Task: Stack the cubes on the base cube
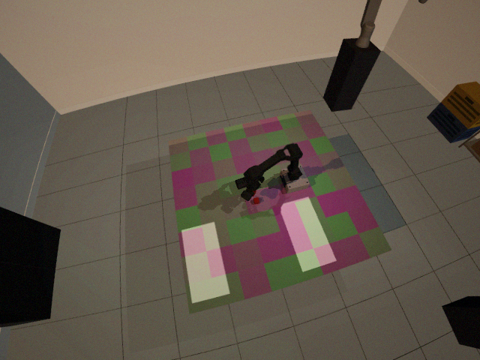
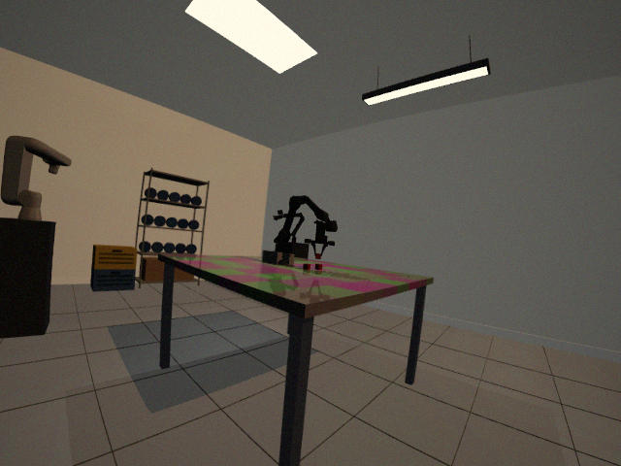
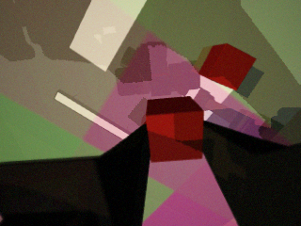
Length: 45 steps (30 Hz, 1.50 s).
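Observation:
My gripper (image 1: pixel 253 193) (image 2: pixel 318 254) (image 3: pixel 172 128) is shut on a red cube, which looks level between the fingertips in the wrist view. The exterior view shows two more red cubes on the table: a left one (image 2: pixel 307 266) and a right one (image 2: pixel 318 266). The held cube is a little above the right one there, seemingly with a gap between them. The top view shows one table cube (image 1: pixel 256 200) just in front of the gripper. One tabletop cube (image 3: pixel 228 66) lies up and right of the held cube in the wrist view; the other is hidden there. Which is the base cube, I cannot tell.
The arm's pale base (image 1: pixel 296 183) stands on the checkered table (image 1: pixel 247 247) (image 2: pixel 350 286), right of the cubes in the top view. Bright light patches and the arm's shadows fall on the tabletop. Dark pedestals and a shelf (image 2: pixel 173 227) stand away from the table.

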Available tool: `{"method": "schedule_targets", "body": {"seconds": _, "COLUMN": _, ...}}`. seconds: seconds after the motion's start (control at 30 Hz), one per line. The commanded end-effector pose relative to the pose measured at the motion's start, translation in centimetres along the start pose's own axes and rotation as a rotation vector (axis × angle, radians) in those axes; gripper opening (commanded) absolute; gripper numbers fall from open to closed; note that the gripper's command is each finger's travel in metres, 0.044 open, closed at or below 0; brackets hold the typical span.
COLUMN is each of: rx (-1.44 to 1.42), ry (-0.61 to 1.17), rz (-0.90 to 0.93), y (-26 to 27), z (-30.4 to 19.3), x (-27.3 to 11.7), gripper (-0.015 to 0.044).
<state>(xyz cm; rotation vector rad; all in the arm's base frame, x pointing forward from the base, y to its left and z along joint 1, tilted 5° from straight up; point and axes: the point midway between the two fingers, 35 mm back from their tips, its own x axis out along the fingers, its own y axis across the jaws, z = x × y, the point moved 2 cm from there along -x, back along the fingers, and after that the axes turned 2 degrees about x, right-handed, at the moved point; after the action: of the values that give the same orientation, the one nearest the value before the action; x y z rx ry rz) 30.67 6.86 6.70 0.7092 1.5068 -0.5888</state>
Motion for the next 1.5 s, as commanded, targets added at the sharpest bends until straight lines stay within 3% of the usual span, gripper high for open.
{"method": "schedule_targets", "body": {"seconds": 0.0, "rx": -0.016, "ry": 0.004, "rz": 0.004, "y": 0.6, "z": -1.3, "x": 0.3, "gripper": 0.0105}}
{"method": "schedule_targets", "body": {"seconds": 1.47, "rx": -0.025, "ry": 0.006, "rz": 0.004, "y": 0.9, "z": -2.1, "x": 3.4, "gripper": 0.0105}}
